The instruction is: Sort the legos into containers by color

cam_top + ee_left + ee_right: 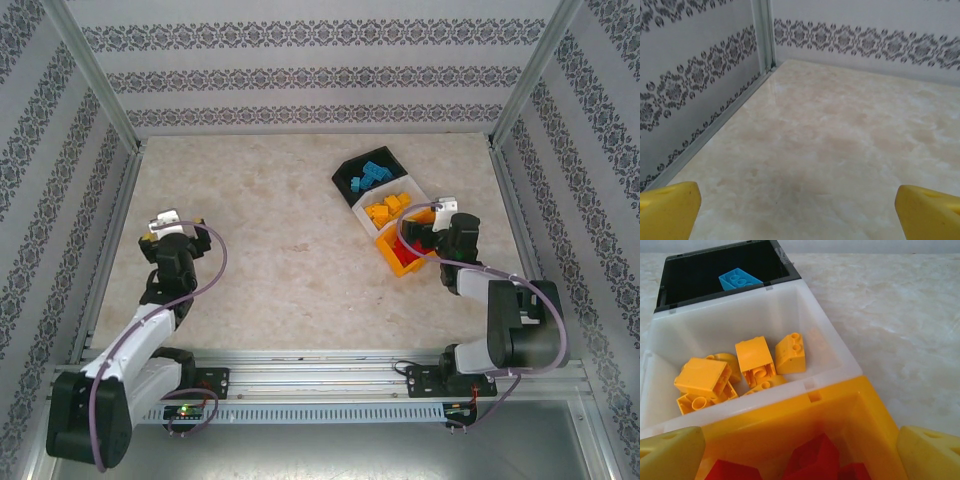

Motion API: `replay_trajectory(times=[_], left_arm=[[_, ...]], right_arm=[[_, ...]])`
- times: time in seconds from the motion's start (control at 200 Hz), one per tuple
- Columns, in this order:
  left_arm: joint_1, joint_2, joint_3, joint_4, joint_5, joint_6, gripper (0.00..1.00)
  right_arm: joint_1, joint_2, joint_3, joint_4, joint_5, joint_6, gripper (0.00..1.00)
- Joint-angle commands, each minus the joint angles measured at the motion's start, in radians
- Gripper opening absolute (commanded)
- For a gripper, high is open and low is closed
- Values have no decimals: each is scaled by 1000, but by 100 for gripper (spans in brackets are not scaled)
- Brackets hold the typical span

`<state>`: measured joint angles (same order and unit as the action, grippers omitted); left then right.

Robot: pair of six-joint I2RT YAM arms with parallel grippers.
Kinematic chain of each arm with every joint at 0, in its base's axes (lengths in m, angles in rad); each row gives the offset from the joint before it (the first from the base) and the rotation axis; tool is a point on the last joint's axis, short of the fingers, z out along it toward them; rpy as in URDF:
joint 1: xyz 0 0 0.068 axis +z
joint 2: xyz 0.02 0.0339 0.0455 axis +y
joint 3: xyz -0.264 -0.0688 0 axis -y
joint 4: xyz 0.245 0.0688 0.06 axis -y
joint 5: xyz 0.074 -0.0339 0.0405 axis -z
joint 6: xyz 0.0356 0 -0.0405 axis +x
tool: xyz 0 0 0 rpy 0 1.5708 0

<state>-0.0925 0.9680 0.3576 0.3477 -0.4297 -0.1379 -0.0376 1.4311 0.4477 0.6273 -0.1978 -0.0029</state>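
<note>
Both claws released, wide open: left gripper (800,212) over the table (830,150), right gripper (800,452) above orange bin (790,412) with red legos (810,457), yellow legos (755,360) in white bin (832,357).

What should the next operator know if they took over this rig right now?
Left gripper: open, holding nothing, well above the table.
Right gripper: open, holding nothing, above the orange bin.
Blue legos in the black bin, yellow legos in the white bin, red legos in the orange bin.
Done: every brick seen sits sorted by colour.
Left: apparently only pulling the right arm back.
</note>
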Motion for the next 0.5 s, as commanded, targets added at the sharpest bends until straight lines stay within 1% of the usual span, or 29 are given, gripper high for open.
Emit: replay_trajectory(times=[0.0,0.085,0.22,0.31,0.395,0.495], left_arm=[[18,79,-18,159,42,31,100],[23,167,-22,239,69,42,100],[25,277,-11,315,90,44,100],[30,339,-14,370,110,61,100],[33,389,-13,419,107,62,100],[38,438,12,444,145,87,100]], right_arm=[[-8,28,26,58,-35,15,98],[-8,37,32,60,-40,11,98],[-8,40,32,60,-37,11,98],[-6,39,32,60,-40,11,98],[-6,38,33,54,-46,9,98],[-7,40,34,60,-48,6,98]])
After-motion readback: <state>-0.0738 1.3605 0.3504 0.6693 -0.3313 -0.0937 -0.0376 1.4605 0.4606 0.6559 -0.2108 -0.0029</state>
